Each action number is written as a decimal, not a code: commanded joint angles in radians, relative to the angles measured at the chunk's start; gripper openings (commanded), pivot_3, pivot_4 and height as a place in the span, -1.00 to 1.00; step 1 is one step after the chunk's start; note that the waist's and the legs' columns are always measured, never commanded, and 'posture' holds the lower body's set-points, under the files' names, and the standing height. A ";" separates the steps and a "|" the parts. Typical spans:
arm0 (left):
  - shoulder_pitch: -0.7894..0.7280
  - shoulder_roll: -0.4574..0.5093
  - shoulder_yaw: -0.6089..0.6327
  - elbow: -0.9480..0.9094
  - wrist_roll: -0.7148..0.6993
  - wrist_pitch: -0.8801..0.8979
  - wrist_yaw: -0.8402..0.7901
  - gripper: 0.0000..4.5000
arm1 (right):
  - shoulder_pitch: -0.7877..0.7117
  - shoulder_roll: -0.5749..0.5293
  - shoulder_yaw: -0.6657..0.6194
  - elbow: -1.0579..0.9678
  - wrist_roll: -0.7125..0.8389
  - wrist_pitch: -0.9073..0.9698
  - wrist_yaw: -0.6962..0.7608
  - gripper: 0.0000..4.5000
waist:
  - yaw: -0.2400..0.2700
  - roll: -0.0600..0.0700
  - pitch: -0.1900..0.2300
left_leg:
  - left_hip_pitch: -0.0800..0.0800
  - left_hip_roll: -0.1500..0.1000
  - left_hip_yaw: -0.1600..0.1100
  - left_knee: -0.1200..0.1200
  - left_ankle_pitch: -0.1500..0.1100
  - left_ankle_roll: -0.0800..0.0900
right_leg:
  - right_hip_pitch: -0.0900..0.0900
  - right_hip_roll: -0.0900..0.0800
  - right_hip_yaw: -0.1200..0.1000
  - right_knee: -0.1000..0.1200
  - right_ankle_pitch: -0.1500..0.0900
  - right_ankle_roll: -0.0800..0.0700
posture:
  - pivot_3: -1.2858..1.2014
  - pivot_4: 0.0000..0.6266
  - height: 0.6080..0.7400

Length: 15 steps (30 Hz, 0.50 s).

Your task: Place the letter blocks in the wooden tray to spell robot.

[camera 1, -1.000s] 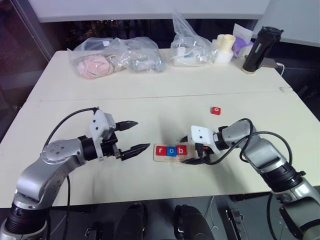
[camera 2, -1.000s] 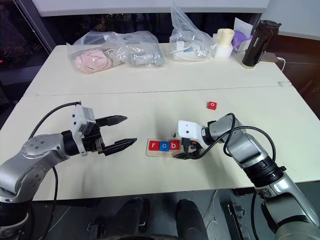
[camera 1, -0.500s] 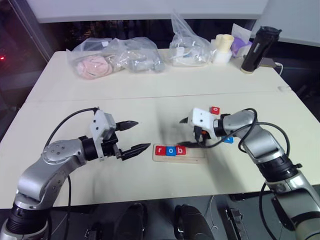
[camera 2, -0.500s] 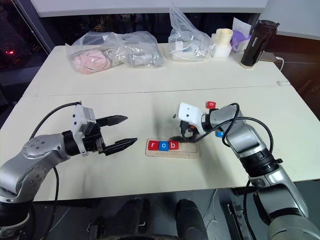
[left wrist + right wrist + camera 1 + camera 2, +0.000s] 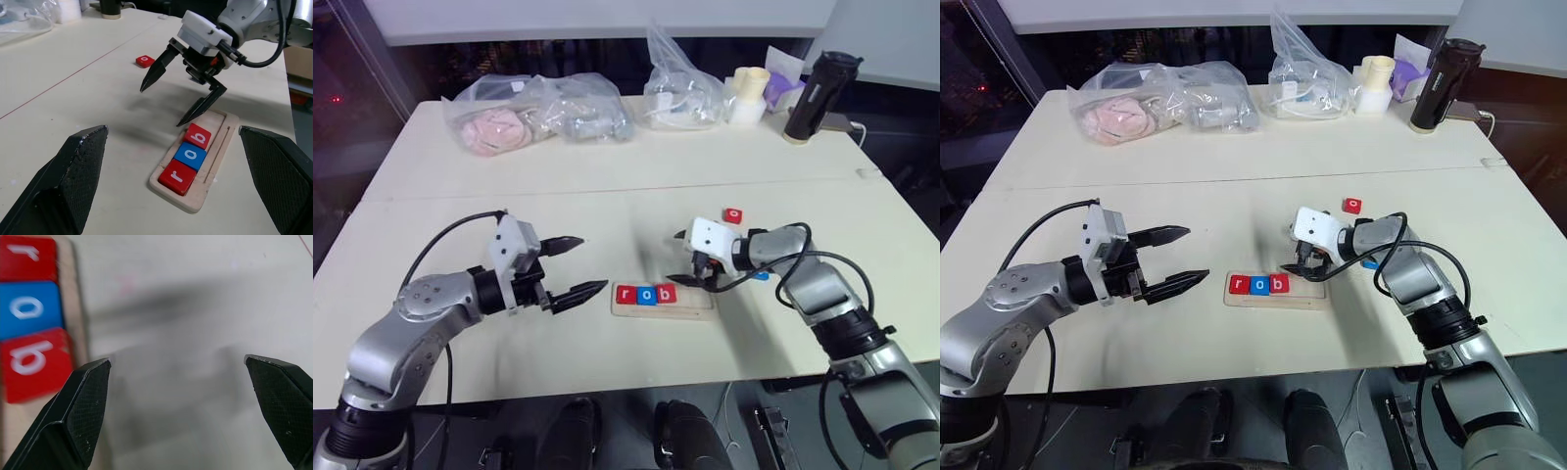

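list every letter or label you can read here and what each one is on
"r" in white on the red block at one end of the wooden tray
"o" in white on the blue block beside it
"b" in white on the red block next in the row
"o" in white on the loose red block lying on the table
Blue block behind the right arm: letter hidden

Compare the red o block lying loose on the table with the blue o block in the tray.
The loose red o block is red; the blue o block is blue. The red one lies alone on the table; the blue one sits in the wooden tray, between r and b. Both are small square tiles bearing a white o.
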 commanded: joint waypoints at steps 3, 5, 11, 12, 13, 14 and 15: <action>-0.025 -0.001 -0.005 -0.019 -0.006 -0.008 -0.004 1.00 | 0.030 -0.007 -0.020 -0.097 0.025 0.033 0.020 0.99 | 0.003 0.000 0.000 | 0.000 0.000 0.000 0.000 0.000 0.000 | 0.000 0.000 0.000 0.000 0.000 0.000 | 0.03 -0.52 1.00; -0.028 -0.001 -0.007 -0.018 -0.006 -0.008 -0.005 1.00 | 0.042 -0.009 -0.020 -0.116 0.027 0.042 0.024 0.99 | 0.002 0.000 0.000 | 0.000 0.000 0.000 0.000 0.000 0.000 | 0.000 0.000 0.000 0.000 0.000 0.000 | 0.03 -0.52 1.00; -0.027 -0.004 -0.011 -0.021 -0.006 -0.008 -0.002 1.00 | 0.029 0.012 -0.043 -0.119 0.026 0.045 -0.012 0.99 | 0.001 0.000 0.000 | 0.000 0.000 0.000 0.000 0.000 0.000 | 0.000 0.000 0.000 0.000 0.000 0.000 | 0.03 -0.52 1.00; -0.027 -0.004 -0.013 -0.022 -0.006 -0.009 -0.002 1.00 | 0.017 0.018 -0.054 -0.109 0.024 0.043 -0.029 0.99 | 0.000 0.000 0.000 | 0.000 0.000 0.000 0.000 0.000 0.000 | 0.000 0.000 0.000 0.000 0.000 0.000 | 0.03 -0.52 1.00; -0.026 -0.004 -0.013 -0.023 -0.006 -0.009 -0.001 1.00 | 0.007 0.022 -0.065 -0.100 0.025 0.047 -0.043 0.99 | 0.000 0.000 0.000 | 0.000 0.000 0.000 0.000 0.000 0.000 | 0.000 0.000 0.000 0.000 0.000 0.000 | 0.03 -0.52 1.00; -0.026 -0.005 -0.014 -0.024 -0.007 -0.008 0.001 1.00 | -0.003 0.024 -0.078 -0.096 0.030 0.057 -0.052 0.99 | -0.001 0.000 0.000 | 0.000 0.000 0.000 0.000 0.000 0.000 | 0.000 0.000 0.000 0.000 0.000 0.000 | 0.03 -0.52 1.00; -0.027 -0.006 -0.016 -0.024 -0.006 -0.008 0.003 1.00 | -0.007 0.019 -0.092 -0.101 0.036 0.065 -0.055 0.99 | 0.000 0.000 0.000 | 0.000 0.000 0.000 0.000 0.000 0.000 | 0.000 0.000 0.000 0.000 0.000 0.000 | 0.03 -0.52 1.00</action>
